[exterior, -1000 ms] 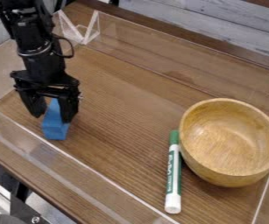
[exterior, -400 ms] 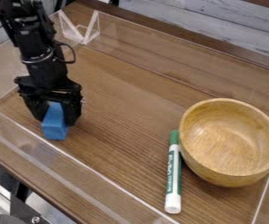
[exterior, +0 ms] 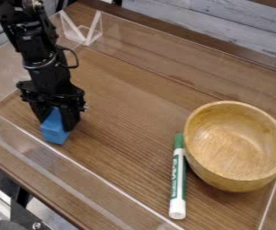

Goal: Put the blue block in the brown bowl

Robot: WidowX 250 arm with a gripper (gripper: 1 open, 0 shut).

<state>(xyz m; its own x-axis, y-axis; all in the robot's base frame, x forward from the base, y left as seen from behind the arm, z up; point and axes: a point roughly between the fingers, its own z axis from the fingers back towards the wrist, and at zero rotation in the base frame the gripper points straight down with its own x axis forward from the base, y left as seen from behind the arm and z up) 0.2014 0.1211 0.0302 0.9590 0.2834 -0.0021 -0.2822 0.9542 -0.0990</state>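
Brown wood-grain counter fills most of the view, w/ pale tape lines running diagonally along its near left side & another strip at far upper R. At far L, low in the corner, dark cables etc. lie below the hand's side of the counter. Next, the black robot hand comes down from the upper L, its fingers closed on the blue block; the block sits between the fingertips, partly hidden by them, its lower part showing just under the hand. Can't tell if the block's underside touches the counter. Just behind the hand, up & slightly R, a white angular frame-like thing stands near the arm. Well to the R of the hand, a green-&-white marker pen lies lengthwise, green end away, white end toward the camera. Farthest R from the hand, just beyond the pen, is the brown bowl, round, light wood w/ thick rim, upright, nothing in it.
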